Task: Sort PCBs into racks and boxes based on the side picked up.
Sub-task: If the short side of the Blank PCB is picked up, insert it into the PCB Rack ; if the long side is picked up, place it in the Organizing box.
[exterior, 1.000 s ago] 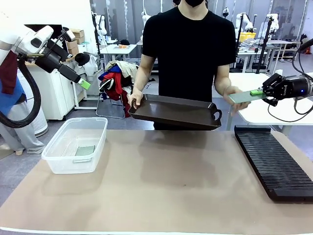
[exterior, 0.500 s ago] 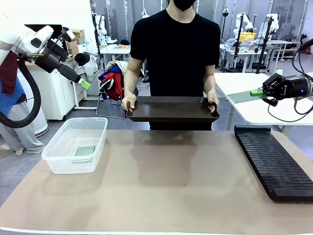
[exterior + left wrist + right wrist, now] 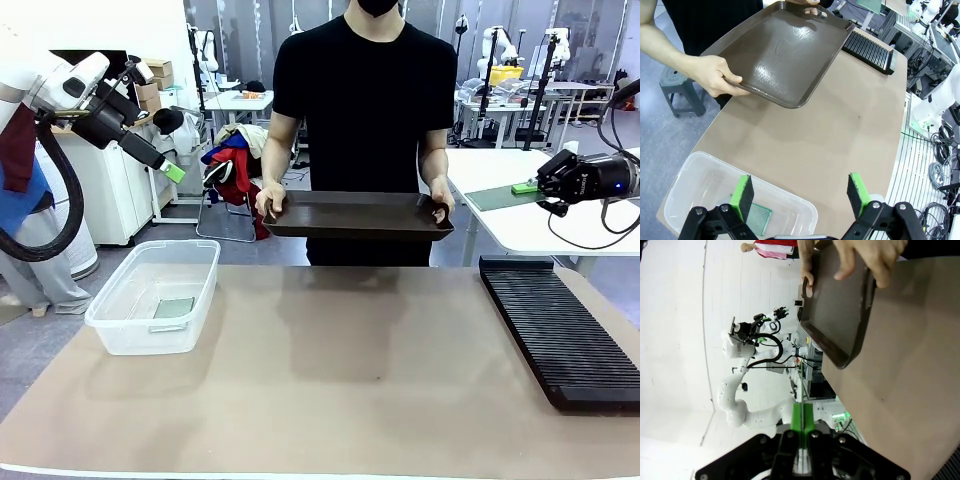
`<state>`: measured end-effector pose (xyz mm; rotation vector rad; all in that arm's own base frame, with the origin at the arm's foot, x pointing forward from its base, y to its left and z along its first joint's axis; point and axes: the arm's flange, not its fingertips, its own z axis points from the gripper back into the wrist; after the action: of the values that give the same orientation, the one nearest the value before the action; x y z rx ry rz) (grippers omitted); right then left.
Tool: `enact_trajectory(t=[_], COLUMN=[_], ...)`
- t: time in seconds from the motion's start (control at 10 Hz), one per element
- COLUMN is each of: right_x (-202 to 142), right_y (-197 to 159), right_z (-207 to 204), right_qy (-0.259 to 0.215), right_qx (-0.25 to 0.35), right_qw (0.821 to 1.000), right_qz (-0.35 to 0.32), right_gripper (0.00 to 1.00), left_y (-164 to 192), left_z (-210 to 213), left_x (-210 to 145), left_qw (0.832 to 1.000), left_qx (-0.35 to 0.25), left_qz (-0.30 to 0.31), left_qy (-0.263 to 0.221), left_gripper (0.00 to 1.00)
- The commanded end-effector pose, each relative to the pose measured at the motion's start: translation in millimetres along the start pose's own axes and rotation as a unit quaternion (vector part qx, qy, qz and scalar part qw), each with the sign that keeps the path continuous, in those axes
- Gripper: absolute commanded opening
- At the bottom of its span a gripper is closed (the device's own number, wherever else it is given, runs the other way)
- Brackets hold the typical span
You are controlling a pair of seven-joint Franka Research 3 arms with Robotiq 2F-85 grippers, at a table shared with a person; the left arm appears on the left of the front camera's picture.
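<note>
Board [image 3: 492, 198] pinched in the right gripper [image 3: 525, 188] sits level, long axis pointing left; second board [image 3: 175, 307] lies flat in clear tub [image 3: 120, 330]; left gripper [image 3: 172, 171] gapes.

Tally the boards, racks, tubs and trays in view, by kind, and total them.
PCBs: 2, one PCB in the tub, one PCB in the right claw
Rack: 1
Tub: 1
Tray: 1
Total: 5

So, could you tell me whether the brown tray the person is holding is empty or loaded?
Empty: the tray shows a bare, glossy brown floor in the left wrist view.
</note>
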<state>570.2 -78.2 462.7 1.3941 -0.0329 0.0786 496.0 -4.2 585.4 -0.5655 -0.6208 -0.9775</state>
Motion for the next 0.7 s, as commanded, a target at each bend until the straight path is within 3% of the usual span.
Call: enact_trajectory(t=[0.0,0.2,0.3,0.4,0.6], right_x=[-19.7,-40.5,-50.0,-57.4,-72.1], right_y=[17.2,34.4,44.1,53.0,64.6], right_z=[13.4,28.8,35.5,42.3,59.2], right_qy=[0.002,0.007,0.002,-0.016,-0.003], right_qx=[-0.007,0.004,0.008,0.004,-0.016], right_qw=[0.993,0.977,0.959,0.935,0.881], right_qz=[0.114,0.211,0.283,0.353,0.472], right_gripper=[0.02,0.02,0.02,0.02,0.02], left_y=[-0.1,-0.1,-0.1,-0.1,-0.1], left_z=[-0.4,-0.4,-0.4,-0.4,-0.4], left_x=[-0.8,-0.8,-0.8,-0.8,-0.8], left_qw=[1.0,1.0,1.0,1.0,1.0], left_qx=[-0.003,-0.003,-0.003,-0.003,-0.003], left_qz=[-0.005,-0.005,-0.005,-0.005,-0.005], left_qy=[0.0,0.0,0.0,0.0,0.0], left_gripper=[1.0,1.0,1.0,1.0,1.0])
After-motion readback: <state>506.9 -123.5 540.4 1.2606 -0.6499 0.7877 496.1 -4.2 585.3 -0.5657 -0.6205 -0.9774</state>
